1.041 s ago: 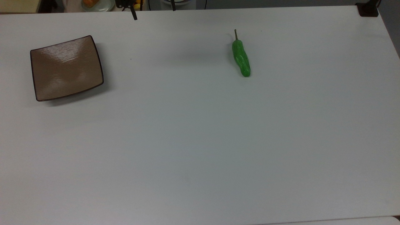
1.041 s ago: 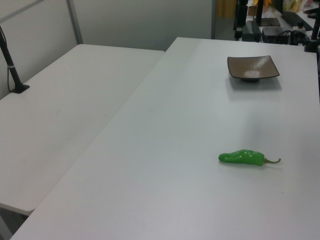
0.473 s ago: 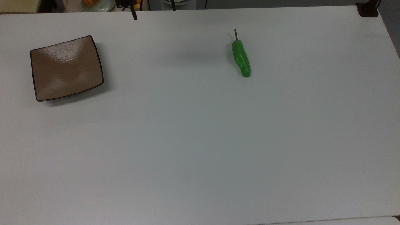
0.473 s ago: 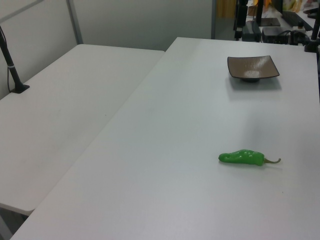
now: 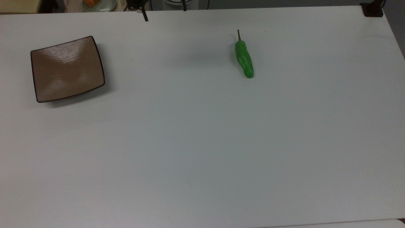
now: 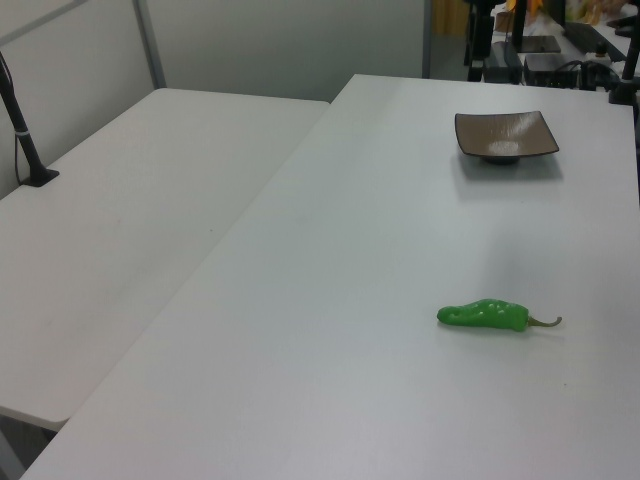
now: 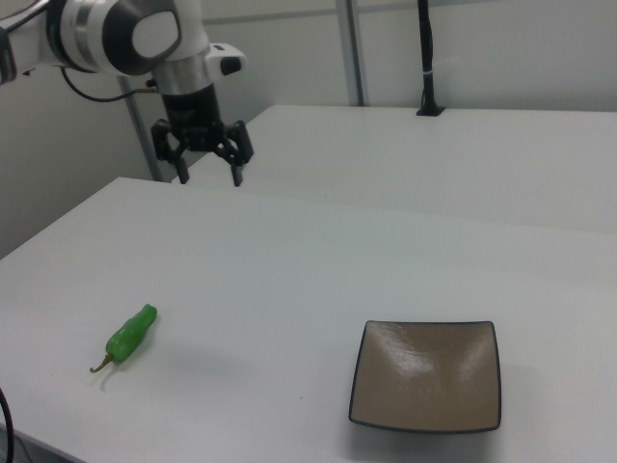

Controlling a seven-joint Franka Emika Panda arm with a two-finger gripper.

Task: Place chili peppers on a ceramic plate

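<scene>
A green chili pepper (image 5: 244,60) lies on the white table, its stem pointing toward the top view's upper edge. It also shows in the left view (image 6: 484,315) and in the right view (image 7: 130,338). The square brown ceramic plate (image 5: 67,69) sits bare at the top view's left, far from the pepper; I see the plate (image 6: 505,133) in the left view and again (image 7: 427,376) in the right view. My gripper (image 7: 207,176) hangs open and holds nothing, high above the table, beyond the pepper in the right view. Both of its fingertips (image 5: 145,17) poke in at the top view's upper edge.
A black clamp (image 5: 372,9) sits at the table's corner in the top view's upper right. A second white table (image 6: 130,230) adjoins along the left view's left, with a black post (image 6: 25,140) on it. A dish with something orange (image 5: 98,3) stands behind the table.
The fingertips at the top view's upper edge have shifted a little to the right. Pepper and plate have not moved.
</scene>
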